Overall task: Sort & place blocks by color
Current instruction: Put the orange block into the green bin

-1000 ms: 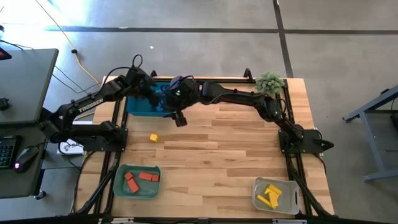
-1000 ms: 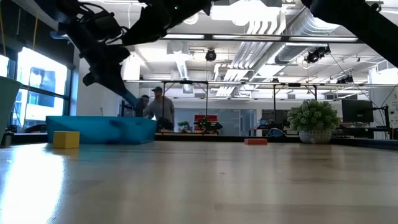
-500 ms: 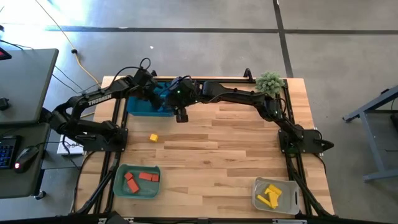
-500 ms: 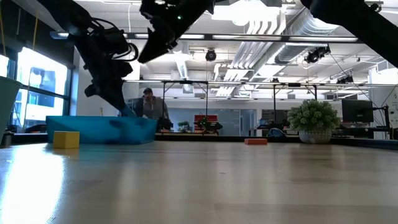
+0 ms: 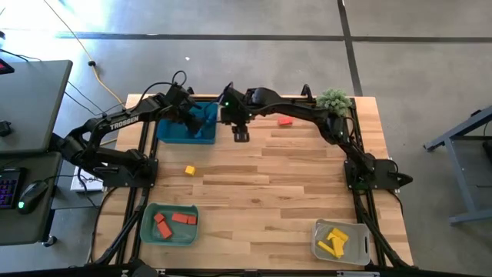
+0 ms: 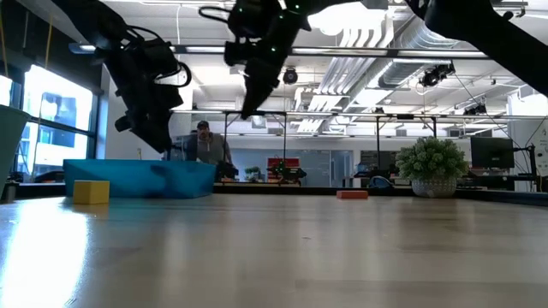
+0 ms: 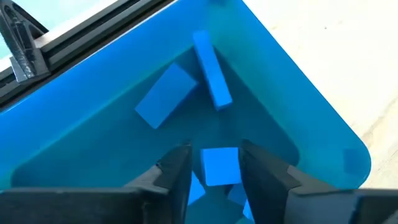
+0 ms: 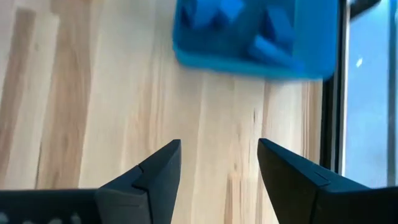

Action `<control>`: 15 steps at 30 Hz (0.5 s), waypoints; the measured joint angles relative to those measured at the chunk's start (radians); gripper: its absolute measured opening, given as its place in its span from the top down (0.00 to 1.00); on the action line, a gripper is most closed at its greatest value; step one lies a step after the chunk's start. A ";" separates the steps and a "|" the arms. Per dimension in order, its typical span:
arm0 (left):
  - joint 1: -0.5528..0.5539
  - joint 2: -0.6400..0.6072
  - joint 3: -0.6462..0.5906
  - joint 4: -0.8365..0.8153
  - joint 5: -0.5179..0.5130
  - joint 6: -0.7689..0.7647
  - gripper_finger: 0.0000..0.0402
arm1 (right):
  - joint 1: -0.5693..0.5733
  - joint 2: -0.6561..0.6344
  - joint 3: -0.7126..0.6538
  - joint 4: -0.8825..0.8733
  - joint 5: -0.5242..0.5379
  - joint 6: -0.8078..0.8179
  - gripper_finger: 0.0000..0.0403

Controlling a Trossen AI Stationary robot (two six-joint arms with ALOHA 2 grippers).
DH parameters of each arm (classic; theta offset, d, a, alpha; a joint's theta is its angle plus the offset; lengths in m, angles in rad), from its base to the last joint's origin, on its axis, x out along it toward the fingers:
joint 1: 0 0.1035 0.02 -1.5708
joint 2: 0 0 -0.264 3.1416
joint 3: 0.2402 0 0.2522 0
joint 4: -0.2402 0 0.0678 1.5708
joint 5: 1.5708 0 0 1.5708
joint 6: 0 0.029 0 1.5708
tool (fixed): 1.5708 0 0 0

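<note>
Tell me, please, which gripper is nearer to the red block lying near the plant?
The right gripper is nearer: it hangs over the table just beside the blue bin, with the red block a short way toward the plant. The left gripper is over the blue bin, farther off.

Blue bin (image 5: 184, 131), green bin (image 5: 146, 228) (front), plant (image 5: 334, 100).

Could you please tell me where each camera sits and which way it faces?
High: overhead, straight down on the table; both arms.
Low: table height, level toward the room; arms overhead.
Left wrist: into the blue bin; left claw opening above the blue blocks.
Right wrist: right claw, open, over bare wood.
All four show the blue bin.
</note>
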 joint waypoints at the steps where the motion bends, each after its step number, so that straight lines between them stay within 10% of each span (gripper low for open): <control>1: 0.000 0.000 0.000 0.000 0.000 0.000 0.69 | -0.010 0.000 0.000 -0.020 -0.002 -0.006 0.51; 15: 0.000 0.000 0.000 0.031 0.000 -0.071 0.61 | -0.156 0.001 0.000 -0.327 -0.010 -0.140 0.51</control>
